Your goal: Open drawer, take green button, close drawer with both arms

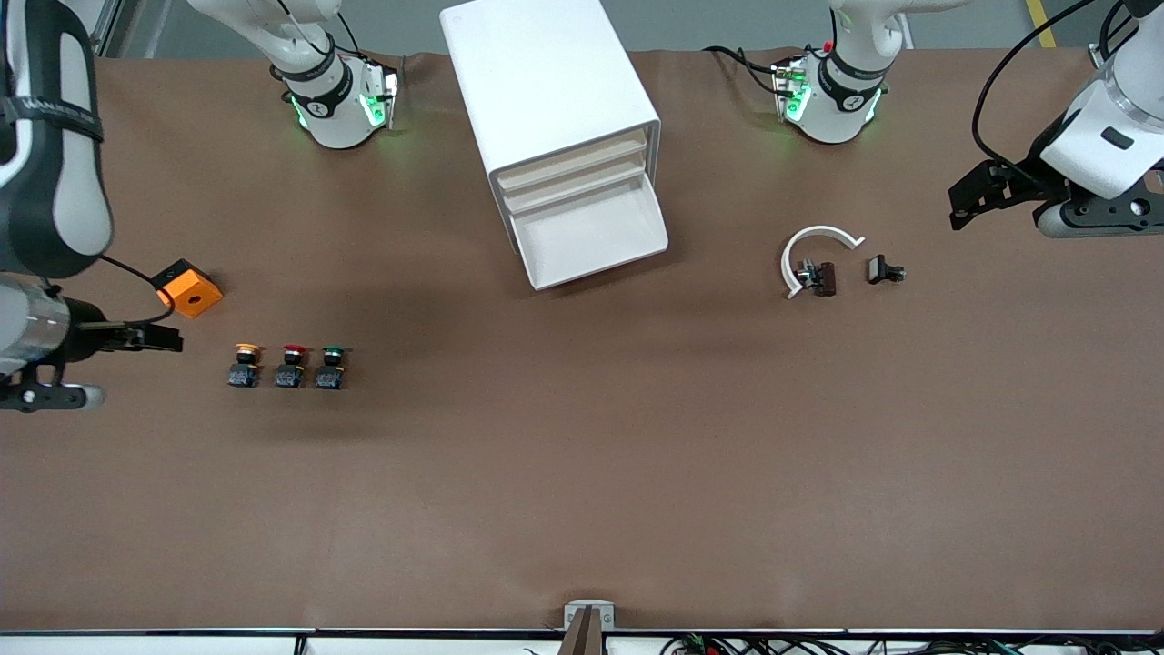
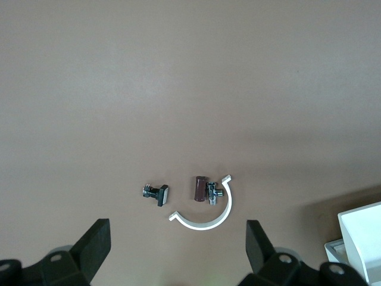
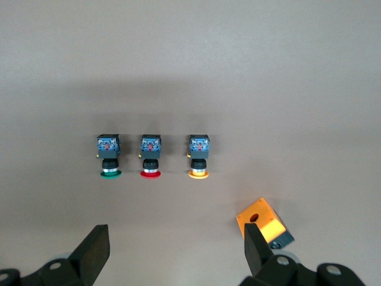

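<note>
At the right arm's end of the desk (image 1: 582,509), the right end effector (image 1: 150,338) hangs over bare surface beside a small orange box (image 1: 189,288), its fingers (image 3: 95,250) spread fully apart and holding nothing. Just beside it stands a row of three push buttons: the yellow-capped one (image 1: 245,364), the red-capped one (image 1: 292,366) and the green button (image 1: 331,367), the last being the one closest to the cabinet (image 1: 546,82). At the middle of the desk, the bottom drawer (image 1: 591,241) of that cabinet appears pulled out already, its white tray showing empty, while the slat fronts above it sit flush. Toward the left arm's end lie a curved white clip (image 1: 818,246), a brown part (image 1: 823,277) touching it and a small black part (image 1: 884,270) just beside them. The left end effector (image 1: 968,205) waits over bare desk near these, equally wide open and empty. Judged from this, the opening looks done and taking the green button is still to come: the right arm needs to centre over the green cap, descend and close without knocking the red neighbour.
</note>
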